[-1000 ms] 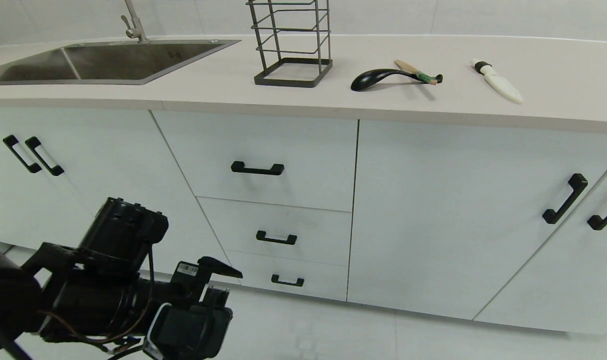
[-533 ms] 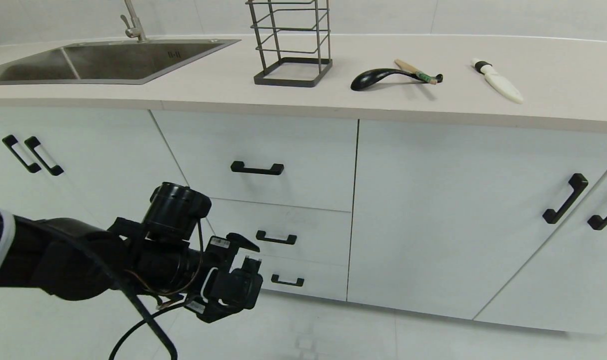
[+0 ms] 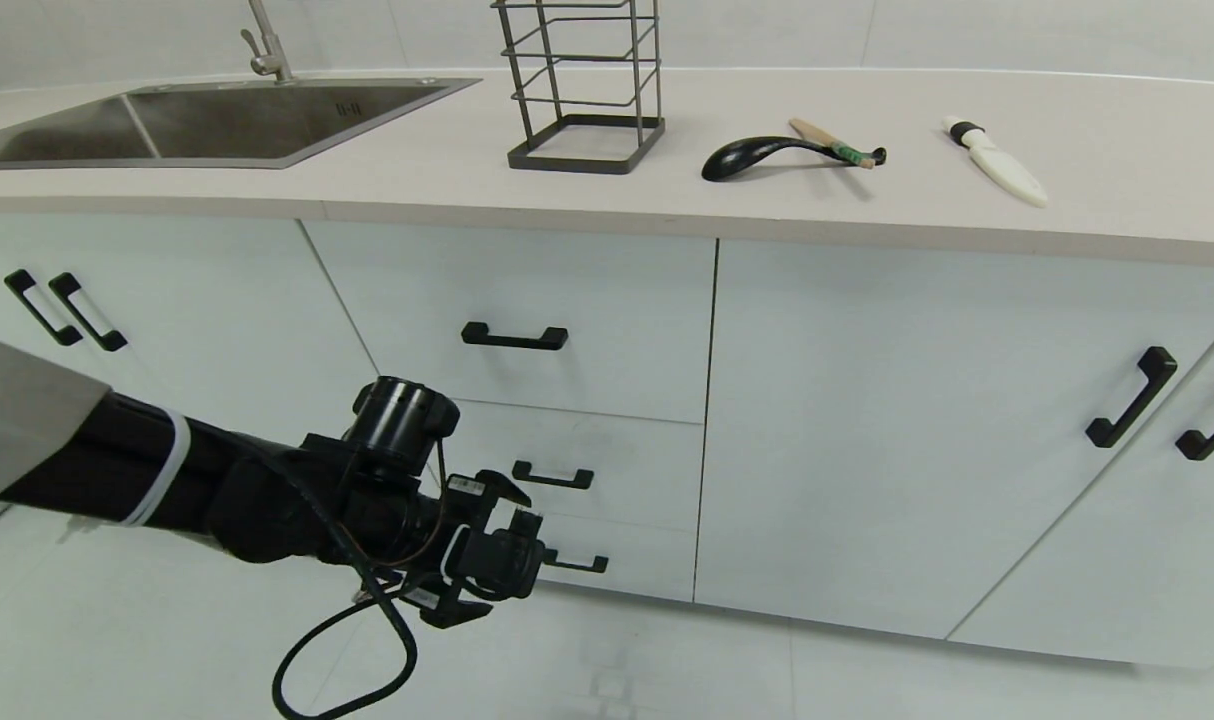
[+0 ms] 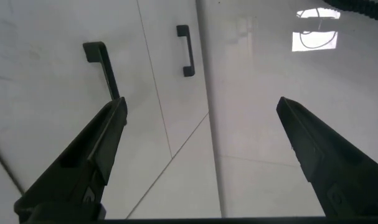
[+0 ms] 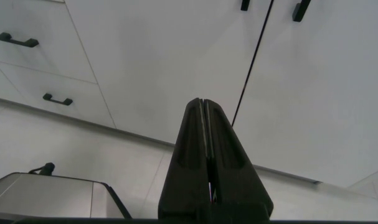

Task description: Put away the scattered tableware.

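On the counter [image 3: 1117, 130], the rack [image 3: 584, 100] stands between the sink [image 3: 267, 110], left, and the spoon [image 3: 757, 155] and knife [image 3: 997, 165], right.

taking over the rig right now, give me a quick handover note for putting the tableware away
Left hand: open, empty, low in front of the drawer stack, near the middle drawer handle and bottom drawer handle.
Right hand: shut, empty, facing the cabinet fronts.
Things: black spoon, wooden-handled utensil at its handle end, and white knife, all on the countertop, right of the wire rack.
Done: nothing put away; all drawers closed.
Left: probably open a drawer, then move all three pieces.
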